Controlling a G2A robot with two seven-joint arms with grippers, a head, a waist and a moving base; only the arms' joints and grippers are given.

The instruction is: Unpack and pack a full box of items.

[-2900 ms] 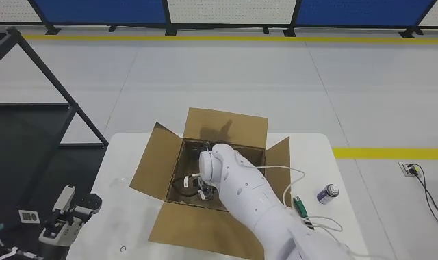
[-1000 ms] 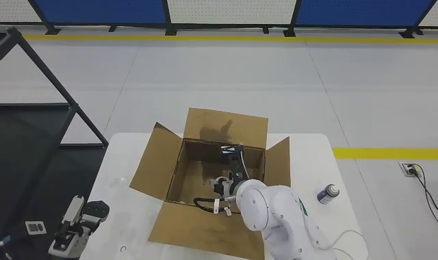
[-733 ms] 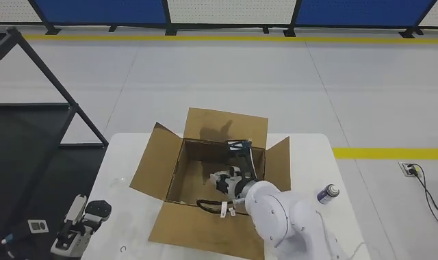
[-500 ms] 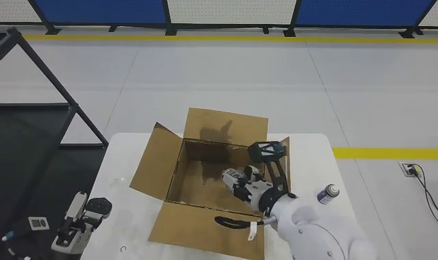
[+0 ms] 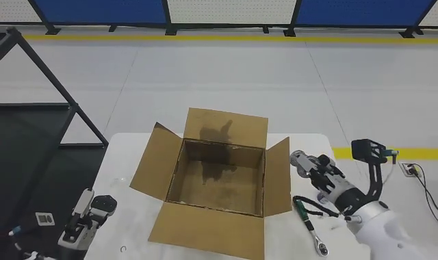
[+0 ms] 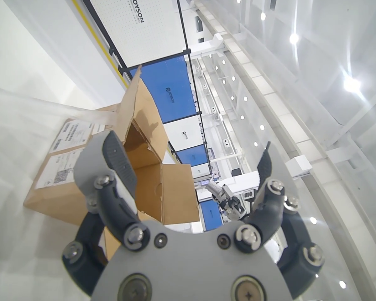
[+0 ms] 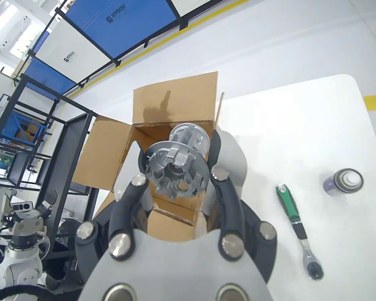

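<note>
The open cardboard box (image 5: 219, 181) stands mid-table with its flaps spread, and bare cardboard shows on its floor. My right gripper (image 5: 309, 167) hangs just past the box's right flap. In the right wrist view this gripper (image 7: 178, 153) is shut on a silver flanged metal part (image 7: 175, 166), held above the table right of the box (image 7: 175, 104). My left gripper (image 5: 89, 219) sits off the table's front left corner. It is open (image 6: 191, 161) with nothing between its fingers, and it faces the box (image 6: 144, 170).
A green-handled ratchet wrench (image 5: 309, 222) (image 7: 297, 217) lies on the white table (image 5: 130, 157) right of the box. A small spray can (image 7: 343, 182) stands beyond it toward the table's right edge. A black metal rack (image 5: 41, 109) stands left of the table.
My right arm rose out of the box with the metal part and swung right, past the right flap. The wrench now lies uncovered. The left gripper barely shifted.
</note>
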